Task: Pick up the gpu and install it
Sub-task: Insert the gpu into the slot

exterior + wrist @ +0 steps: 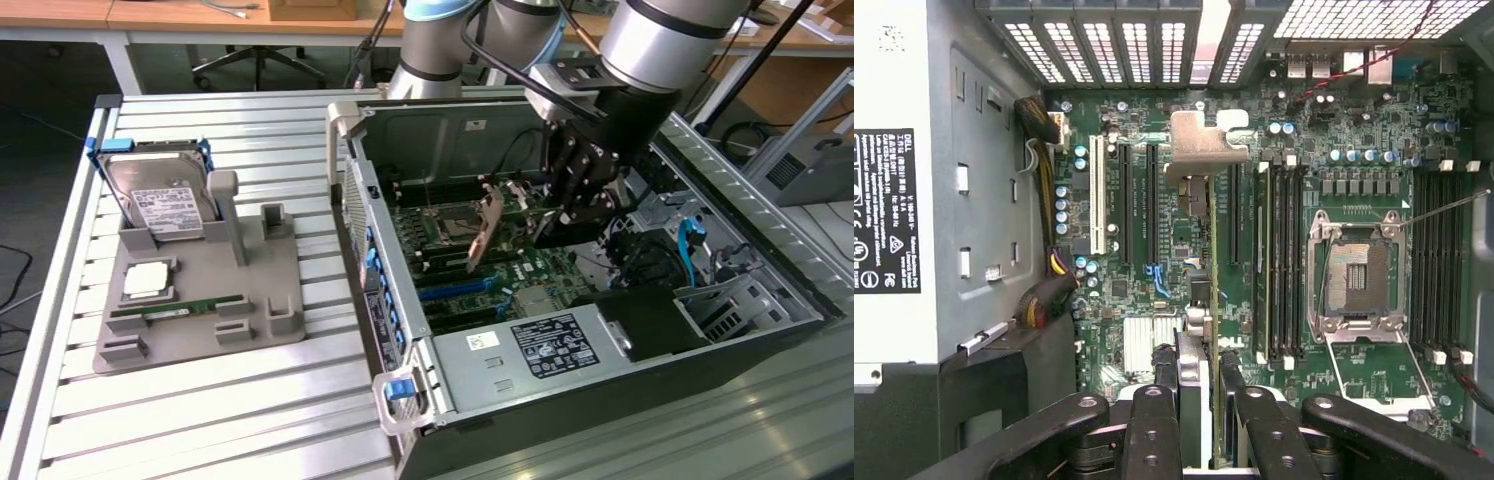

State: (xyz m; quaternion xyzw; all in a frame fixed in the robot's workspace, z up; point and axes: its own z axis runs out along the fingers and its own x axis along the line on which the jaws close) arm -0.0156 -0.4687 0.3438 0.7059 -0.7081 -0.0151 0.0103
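Presently we find the open computer case (pixel 427 135) lying on its side with the arm (pixel 661 40) reaching down into it. The motherboard (pixel 1124 290) is exposed below. On the exterior view's left stands the grey holder (pixel 200 300), which carries the hard drive (pixel 160 200). The gripper (pixel 1199 400) is clamped on the gpu (pixel 489 222), with the card's thin edge caught between its fingers (pixel 1154 420). We therefore judge the pick-up complete. The card hangs inside the case over the expansion slots (pixel 1152 205), between two of the long black ones as the wrist view shows it. We cannot tell whether its lower edge has met a slot. The silver bracket (pixel 1199 140) sits near the vented rear wall (pixel 1104 40) but apart from it, so we judge seating as outstanding. The card stands on edge and leans somewhat in the exterior view. Its long axis runs parallel to the slots, with the bracket end pointing at the rear wall and the opposite end in the grip.
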